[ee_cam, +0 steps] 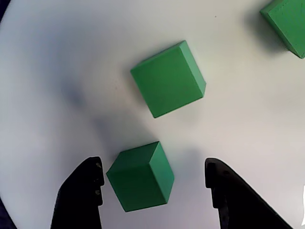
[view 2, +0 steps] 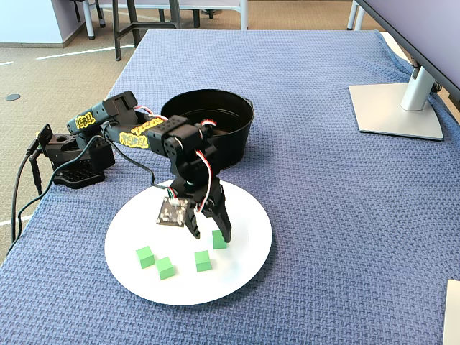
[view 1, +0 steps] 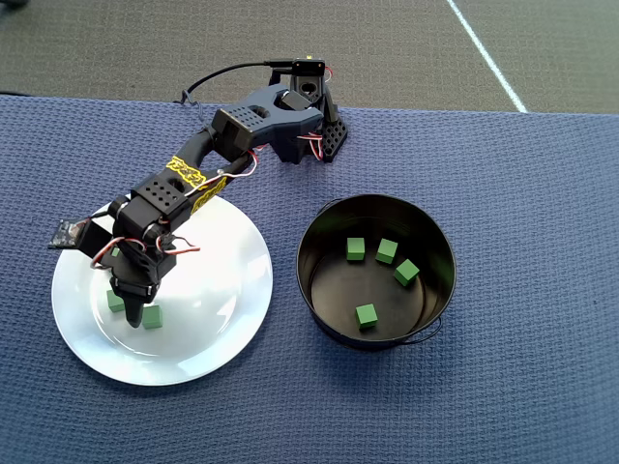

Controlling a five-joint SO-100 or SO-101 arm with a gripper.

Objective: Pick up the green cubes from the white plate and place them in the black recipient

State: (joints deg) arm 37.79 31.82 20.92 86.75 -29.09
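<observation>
The white plate [view 1: 218, 280] lies at the left of the overhead view and the black recipient [view 1: 314, 242] stands to its right. Several green cubes [view 1: 368, 315] lie inside the recipient. My gripper [ee_cam: 153, 167] hangs open low over the plate [ee_cam: 57, 71]. One green cube [ee_cam: 140, 176] rests on the plate between the fingers, close to the left finger [ee_cam: 86, 191] and clear of the right one. A second cube [ee_cam: 168, 78] lies just beyond, a third [ee_cam: 286, 24] at the top right corner. The fixed view shows several cubes [view 2: 166, 267] on the plate [view 2: 251, 244], with the gripper [view 2: 210, 233] above them.
The arm's base [view 1: 309, 126] is clamped at the far edge of the blue cloth, with a black cable [view 2: 21, 187] running off it. A monitor stand [view 2: 392, 108] sits at the far right in the fixed view. The recipient [view 2: 230, 136] stands directly behind the plate there.
</observation>
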